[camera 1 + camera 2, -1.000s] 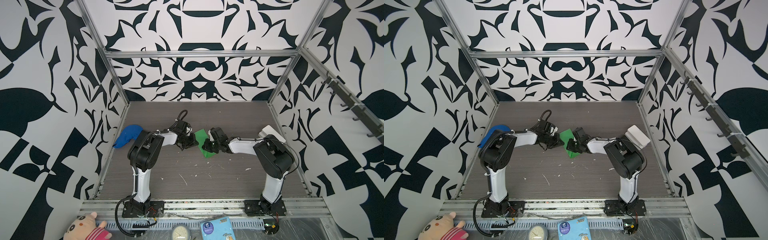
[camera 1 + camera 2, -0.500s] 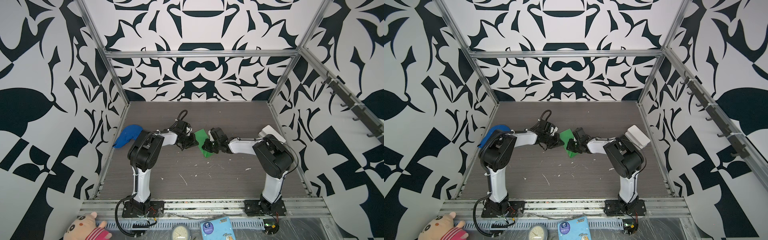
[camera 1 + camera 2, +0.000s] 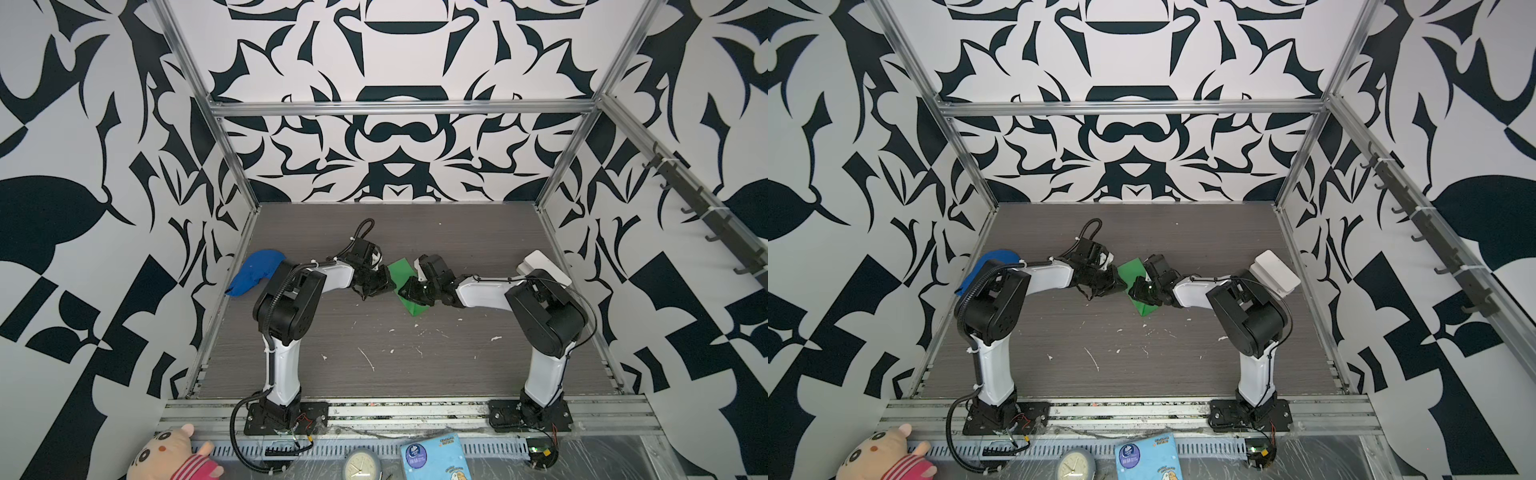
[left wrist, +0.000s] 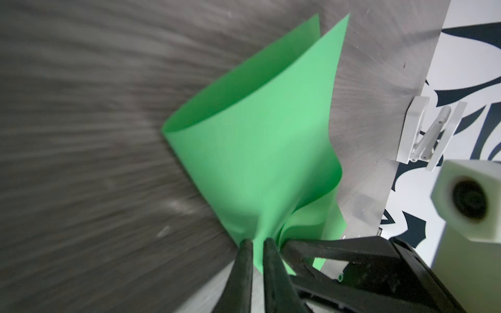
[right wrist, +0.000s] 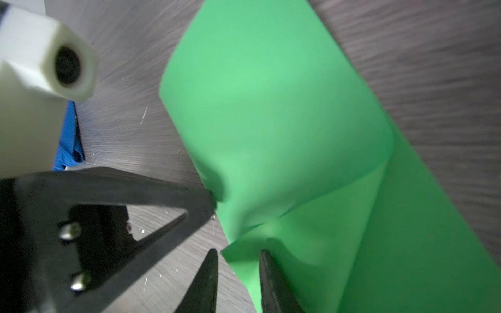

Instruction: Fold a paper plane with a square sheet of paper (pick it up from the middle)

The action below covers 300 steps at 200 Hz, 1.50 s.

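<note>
Left wrist view, green paper [image 4: 257,135] in left tool [image 4: 256,242]; right tool [image 5: 238,253] parted

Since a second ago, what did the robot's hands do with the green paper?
The right gripper opened its jaws and let go of the green sheet of paper, whose corner now sits loose between them. The left gripper still pinches the bent sheet. Both arms, the paper and the blue cloth cap stayed about where they were.
</note>
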Motion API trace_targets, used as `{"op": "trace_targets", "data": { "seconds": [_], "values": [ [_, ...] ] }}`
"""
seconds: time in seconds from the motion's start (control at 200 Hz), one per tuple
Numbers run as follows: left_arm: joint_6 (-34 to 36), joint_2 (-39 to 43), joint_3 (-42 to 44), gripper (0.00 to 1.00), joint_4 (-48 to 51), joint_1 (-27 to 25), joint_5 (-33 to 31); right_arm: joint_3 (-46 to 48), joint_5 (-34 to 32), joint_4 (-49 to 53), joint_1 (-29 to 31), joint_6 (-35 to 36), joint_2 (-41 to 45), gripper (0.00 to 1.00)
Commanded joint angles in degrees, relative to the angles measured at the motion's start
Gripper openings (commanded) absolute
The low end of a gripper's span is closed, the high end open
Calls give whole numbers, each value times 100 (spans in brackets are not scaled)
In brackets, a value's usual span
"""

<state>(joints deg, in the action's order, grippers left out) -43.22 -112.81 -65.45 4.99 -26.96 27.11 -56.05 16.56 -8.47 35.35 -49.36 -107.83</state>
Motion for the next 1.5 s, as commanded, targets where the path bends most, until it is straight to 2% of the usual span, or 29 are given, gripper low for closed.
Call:
{"op": "trace_targets", "data": {
  "seconds": [0.0,0.145,0.315,0.505,0.6,0.705,0.845,1.495],
  "values": [
    [-94,379,80,14,152,77,-165,121,-202,342,3,71,-45,33],
    [-142,528,243,15,45,66,-104,138,-204,343,0,76,-37,35],
    [-215,632,399,14,-91,11,56,156,-220,376,-11,74,-36,22],
    [-351,583,469,13,-261,-59,156,200,-212,376,-11,94,-51,25],
    [-386,569,457,13,-314,-116,202,212,-230,407,-15,90,-55,19],
    [-415,535,435,12,-321,-169,228,212,-249,473,-31,93,-72,7],
    [-454,433,398,10,-341,-292,251,231,-256,530,-46,95,-115,1],
    [-283,-168,-37,4,185,-512,13,200,-258,601,-46,90,-118,0]
  ]
}}
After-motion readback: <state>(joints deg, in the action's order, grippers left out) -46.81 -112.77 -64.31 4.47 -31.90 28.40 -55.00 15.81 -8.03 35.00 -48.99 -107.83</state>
